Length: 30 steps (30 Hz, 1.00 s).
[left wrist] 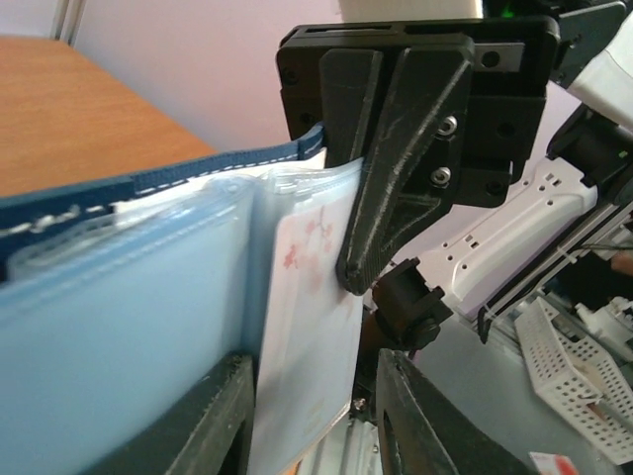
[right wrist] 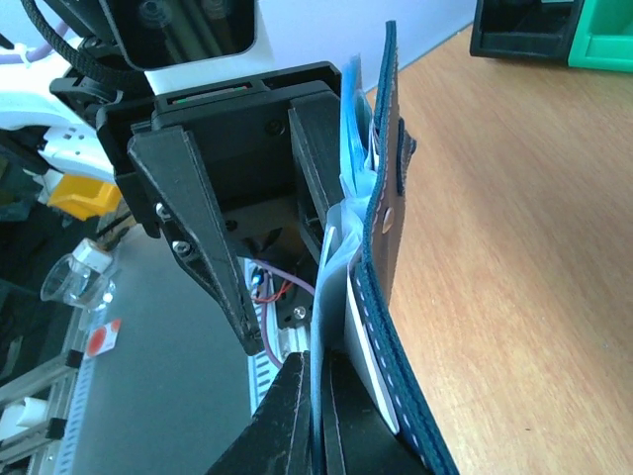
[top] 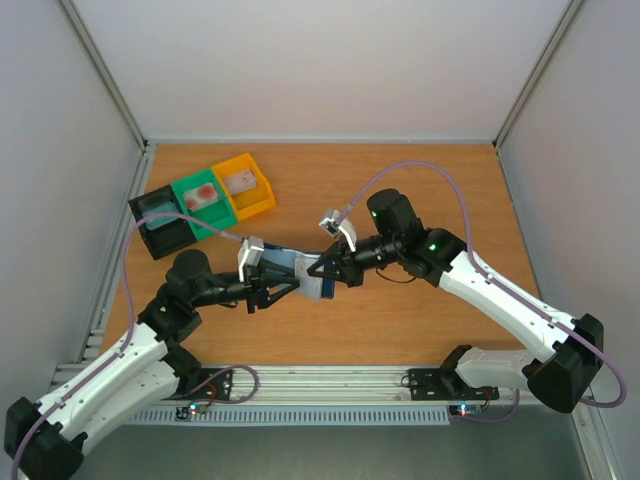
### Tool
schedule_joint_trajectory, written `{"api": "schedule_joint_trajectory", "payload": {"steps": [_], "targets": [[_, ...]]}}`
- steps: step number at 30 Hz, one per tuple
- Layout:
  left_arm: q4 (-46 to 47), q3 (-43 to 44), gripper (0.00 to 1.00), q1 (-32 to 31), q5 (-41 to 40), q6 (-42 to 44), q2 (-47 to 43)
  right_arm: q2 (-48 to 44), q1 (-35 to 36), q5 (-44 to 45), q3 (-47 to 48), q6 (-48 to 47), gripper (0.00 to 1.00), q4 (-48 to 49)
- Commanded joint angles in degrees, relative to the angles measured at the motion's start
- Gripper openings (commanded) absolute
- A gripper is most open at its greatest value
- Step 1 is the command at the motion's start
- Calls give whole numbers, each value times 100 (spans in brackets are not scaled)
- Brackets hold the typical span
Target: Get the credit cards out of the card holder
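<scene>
Pale credit card (left wrist: 309, 327) juts from the card holder (left wrist: 119, 327) the right hand (right wrist: 318, 426) clamps shut on, straight into the half-open, empty left hand (left wrist: 315, 406)

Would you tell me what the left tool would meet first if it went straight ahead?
Probably the pale card in the card holder, right between the fingers of the left tool.

Orange-brown wooden table (top: 300, 175); plain white walls (top: 320, 60) on three sides; metal rail (top: 330, 383) along near edge.
</scene>
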Motion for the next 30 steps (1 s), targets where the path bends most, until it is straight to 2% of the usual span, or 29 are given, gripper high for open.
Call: {"api": "schedule_joint_trajectory", "payload": {"steps": [1, 10, 20, 22, 25, 27, 30], "targets": [[829, 221, 31, -108, 373, 156, 15, 87, 165, -231, 66, -380, 1, 303], [770, 456, 1, -108, 612, 321, -73, 284, -17, -256, 221, -538, 1, 181], [360, 530, 0, -32, 671, 467, -188, 168, -142, -362, 222, -772, 2, -127], [319, 525, 0, 0, 712, 468, -189, 177, -152, -468, 255, -866, 8, -295], [316, 504, 0, 24, 671, 460, -193, 258, -148, -779, 323, -848, 21, -480], [457, 439, 0, 33, 621, 385, -172, 308, -148, -944, 276, -716, 25, -402], [513, 396, 0, 33, 602, 271, -147, 233, -149, -890, 125, -630, 25, -255]]}}
